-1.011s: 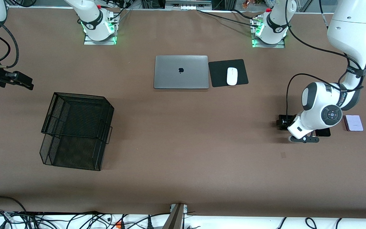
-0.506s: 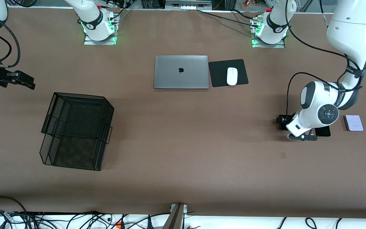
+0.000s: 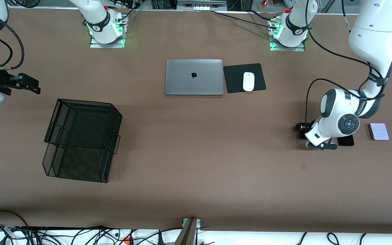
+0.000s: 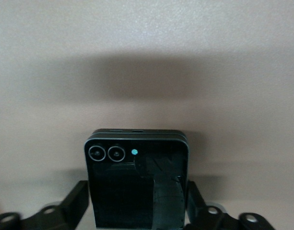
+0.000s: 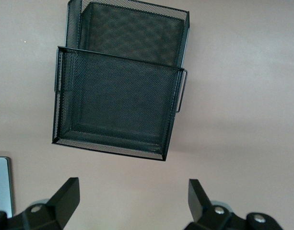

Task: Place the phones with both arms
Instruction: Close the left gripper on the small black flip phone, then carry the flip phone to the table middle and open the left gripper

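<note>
Left gripper is starting to close on the first phone; right gripper waits with its jaws apart.

Front view: the left gripper is down at the worktop toward the left arm's end, its wrist hiding the first phone; a long black slab peeks out just beside it, and the lavender phone lies a little apart from that. The right gripper hangs above the worktop near the mesh tray, idle.
Left wrist view: the jaws are starting to close on the side edges of the squarish black phone, glossy, two lenses and a small dot near its top edge. I'd lift straight and slowly, since a slick edge grip could slip.
Right wrist view: jaws wide, tray beneath.
</note>
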Robot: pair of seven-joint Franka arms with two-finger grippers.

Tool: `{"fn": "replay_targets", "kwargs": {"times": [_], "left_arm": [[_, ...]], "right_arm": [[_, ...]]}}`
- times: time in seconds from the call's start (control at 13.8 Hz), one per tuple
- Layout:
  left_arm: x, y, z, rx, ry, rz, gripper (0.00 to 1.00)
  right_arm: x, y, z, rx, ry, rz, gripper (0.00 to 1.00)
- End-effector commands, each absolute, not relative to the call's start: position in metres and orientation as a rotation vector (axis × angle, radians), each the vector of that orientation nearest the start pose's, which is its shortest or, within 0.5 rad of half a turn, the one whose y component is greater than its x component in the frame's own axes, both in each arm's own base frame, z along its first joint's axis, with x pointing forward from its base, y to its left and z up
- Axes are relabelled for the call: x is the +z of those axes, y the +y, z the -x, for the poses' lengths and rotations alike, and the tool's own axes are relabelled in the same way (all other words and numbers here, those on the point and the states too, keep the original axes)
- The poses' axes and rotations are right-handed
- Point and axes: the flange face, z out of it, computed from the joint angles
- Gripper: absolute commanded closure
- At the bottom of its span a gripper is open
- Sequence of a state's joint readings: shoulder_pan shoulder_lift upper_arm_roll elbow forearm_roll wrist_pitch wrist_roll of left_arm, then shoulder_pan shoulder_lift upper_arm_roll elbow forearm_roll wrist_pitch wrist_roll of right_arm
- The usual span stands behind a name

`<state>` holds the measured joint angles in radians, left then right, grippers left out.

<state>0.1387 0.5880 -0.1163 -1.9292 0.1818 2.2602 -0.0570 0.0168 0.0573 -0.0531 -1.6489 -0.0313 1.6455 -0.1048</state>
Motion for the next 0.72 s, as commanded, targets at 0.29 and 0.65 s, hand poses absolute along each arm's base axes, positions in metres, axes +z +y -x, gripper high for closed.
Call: {"fn": "replay_targets", "kwargs": {"times": [0.29,0.65], "left_arm": [[0.251,-0.053,-0.636,0.474,0.186,3.045,0.78],[0.255,-0.248,-0.638,0.487,0.262,3.171,0.74]], "right_arm": [[0.565,-0.034,-0.569,0.099,-0.115,3.135,0.00],[0.566,-0.034,-0.570,0.096,-0.112,3.133,0.00]]}}
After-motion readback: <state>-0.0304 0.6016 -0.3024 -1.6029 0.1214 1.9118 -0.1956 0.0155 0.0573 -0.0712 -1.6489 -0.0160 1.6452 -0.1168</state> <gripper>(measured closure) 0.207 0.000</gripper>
